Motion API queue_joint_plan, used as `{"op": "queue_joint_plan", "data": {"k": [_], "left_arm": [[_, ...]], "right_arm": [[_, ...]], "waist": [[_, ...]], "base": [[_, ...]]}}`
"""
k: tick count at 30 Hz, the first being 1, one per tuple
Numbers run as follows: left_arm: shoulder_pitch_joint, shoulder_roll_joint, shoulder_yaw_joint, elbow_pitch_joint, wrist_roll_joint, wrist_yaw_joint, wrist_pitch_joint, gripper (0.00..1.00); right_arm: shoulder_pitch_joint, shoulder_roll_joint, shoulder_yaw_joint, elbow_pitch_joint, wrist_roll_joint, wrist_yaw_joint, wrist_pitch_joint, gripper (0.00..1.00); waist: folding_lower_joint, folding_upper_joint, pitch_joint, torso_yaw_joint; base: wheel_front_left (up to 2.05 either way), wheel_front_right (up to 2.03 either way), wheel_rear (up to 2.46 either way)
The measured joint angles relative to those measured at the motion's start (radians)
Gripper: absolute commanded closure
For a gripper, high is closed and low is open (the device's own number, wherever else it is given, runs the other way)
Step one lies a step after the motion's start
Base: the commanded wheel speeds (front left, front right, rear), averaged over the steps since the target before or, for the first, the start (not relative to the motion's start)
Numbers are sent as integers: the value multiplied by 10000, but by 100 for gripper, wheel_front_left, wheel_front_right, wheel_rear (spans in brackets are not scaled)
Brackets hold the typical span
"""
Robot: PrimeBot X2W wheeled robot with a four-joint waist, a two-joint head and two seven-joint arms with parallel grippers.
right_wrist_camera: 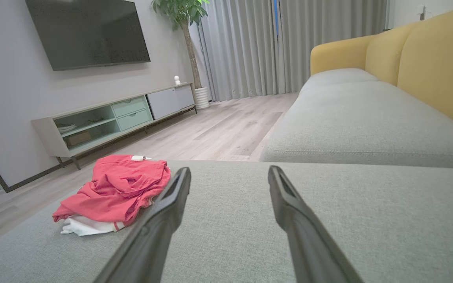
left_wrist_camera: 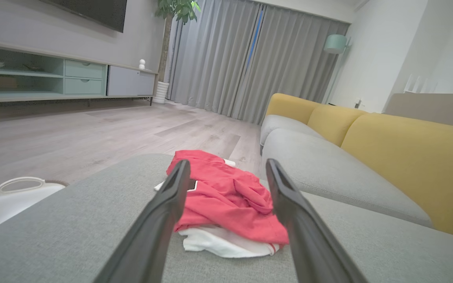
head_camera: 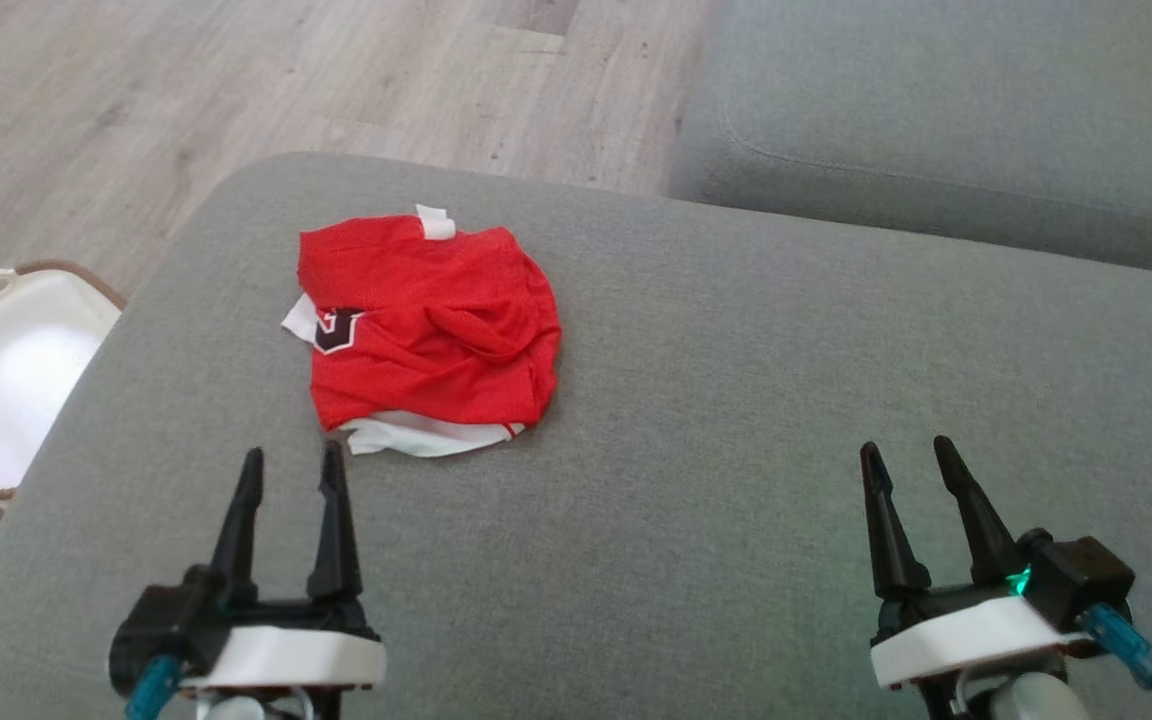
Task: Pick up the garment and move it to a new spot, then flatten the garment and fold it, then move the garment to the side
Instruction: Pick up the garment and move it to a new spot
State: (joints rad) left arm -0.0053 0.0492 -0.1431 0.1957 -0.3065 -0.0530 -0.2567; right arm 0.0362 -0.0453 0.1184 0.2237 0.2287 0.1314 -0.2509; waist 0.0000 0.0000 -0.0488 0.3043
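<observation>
You have a red shirt (head_camera: 426,330) lying in a crumpled heap on the big gray cushion (head_camera: 716,500). It sits on the left part of the cushion, toward the far edge. A bit of white cloth peeks out under its near edge, and a dark and white patch shows on its left side.

Your left gripper (head_camera: 293,450) hangs just in front of the shirt, close to its near edge but not touching it. Its two fingers are spread apart and hold nothing.

Your right gripper (head_camera: 904,445) is well off to the right, over bare cushion and far from the shirt. Its fingers are spread apart too, with nothing between them.

A white basket (head_camera: 66,272) stands on the wood floor (head_camera: 236,90) by the cushion's left side. A gray sofa seat (head_camera: 956,110) lies beyond the cushion on the right.
</observation>
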Motion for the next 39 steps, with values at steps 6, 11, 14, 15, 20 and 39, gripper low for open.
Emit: {"op": "queue_joint_plan", "data": {"k": [6,11,14,15,20,39], "left_arm": [[-387,0,848,12,742,-13,0,0],[-2080,374,1407,874,1124,-247,-2,0],[-3311,848,1417,1937,1168,-422,2,0],[-3738,1024,1367,2351,1191,-479,113,0],[-5782,1766,671,4182,1204,-711,1181,0],[-7847,2757,-4226,6658,-2690,-792,4004,100]], "right_arm": [[-71,0,-69,-151,-65,0,0,0],[-622,-2,-357,-604,-389,0,0,0],[-1007,-4,-535,-1045,-424,0,0,0],[-1117,-6,-581,-1193,-462,0,0,0],[-1403,-10,-619,-1649,-725,0,-2,0],[-1959,-13,-602,-1808,-612,0,-4,0]], "waist": [[0,0,458,-332],[2,0,1258,-678],[3,0,1792,-896],[3,0,1974,-975],[3,0,2768,-1371],[1,0,3899,-2592]], "base": [[0,0,0],[0,0,0],[0,0,0],[0,0,0],[0,0,0],[0,0,0]]}}
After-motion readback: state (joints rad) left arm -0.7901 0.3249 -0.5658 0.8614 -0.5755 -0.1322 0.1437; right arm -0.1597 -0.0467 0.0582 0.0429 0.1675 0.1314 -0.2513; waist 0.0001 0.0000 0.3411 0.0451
